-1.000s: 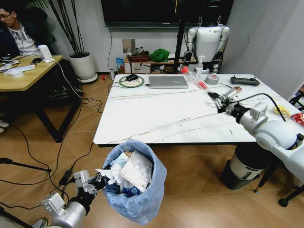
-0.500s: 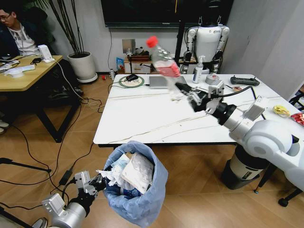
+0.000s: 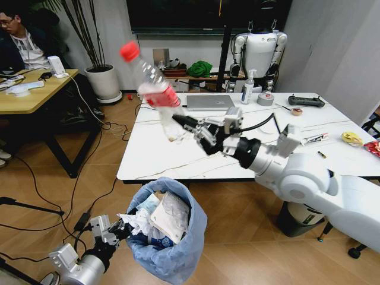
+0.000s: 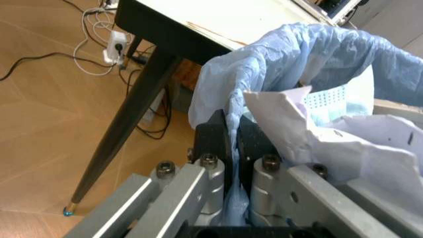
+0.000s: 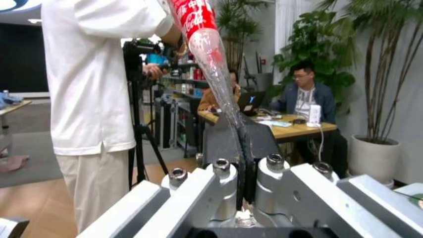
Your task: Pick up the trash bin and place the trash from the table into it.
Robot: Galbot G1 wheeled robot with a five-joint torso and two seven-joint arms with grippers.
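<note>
The trash bin (image 3: 172,243), lined with a light-blue bag and stuffed with crumpled paper, stands on the floor just off the table's (image 3: 178,155) near edge. My left gripper (image 3: 122,228) is low beside it, shut on the bag's rim; up close its fingers (image 4: 213,139) pinch the blue plastic (image 4: 304,54). My right gripper (image 3: 185,126) hovers over the table's near-left part, shut on the base of a clear red-capped bottle (image 3: 153,88) that tilts up and to the left. The same bottle (image 5: 210,54) rises from the right gripper (image 5: 241,148).
A laptop (image 3: 211,102), spray bottle (image 3: 248,89), tape roll (image 3: 265,98) and black controller (image 3: 306,101) line the table's far side. Small wrappers (image 3: 351,138) lie at its right end. A larger bin (image 3: 306,209) stands under the table. A wooden desk (image 3: 35,89) and floor cables sit left.
My right gripper has carried the bottle leftwards from the table's right side towards the bin, raising it. The left gripper still holds the bin's bag.
</note>
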